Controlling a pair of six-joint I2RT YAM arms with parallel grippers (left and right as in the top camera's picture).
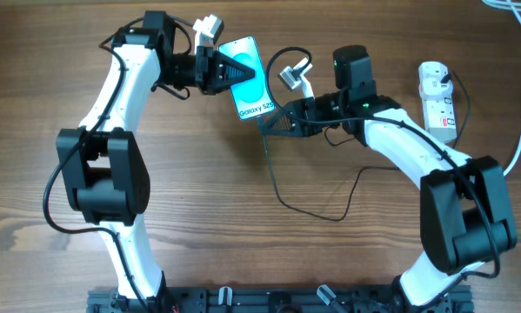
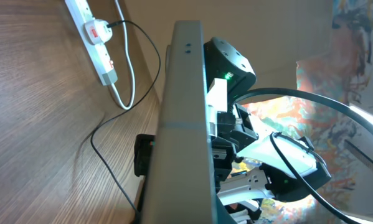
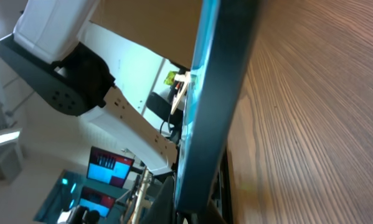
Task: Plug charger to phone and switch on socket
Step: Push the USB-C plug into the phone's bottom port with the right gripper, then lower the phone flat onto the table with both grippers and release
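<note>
Holding phone [image 1: 252,84] clamped in left gripper [image 1: 231,72]; right gripper [image 1: 271,119] pinching charger [image 1: 272,178] end beside phone's lower edge.

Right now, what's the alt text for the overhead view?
The left jaws grip the blue-screened phone while the right jaws, shut on the charger, sit at its lower end. Its black cable loops across the wooden table toward the white socket at right.
</note>
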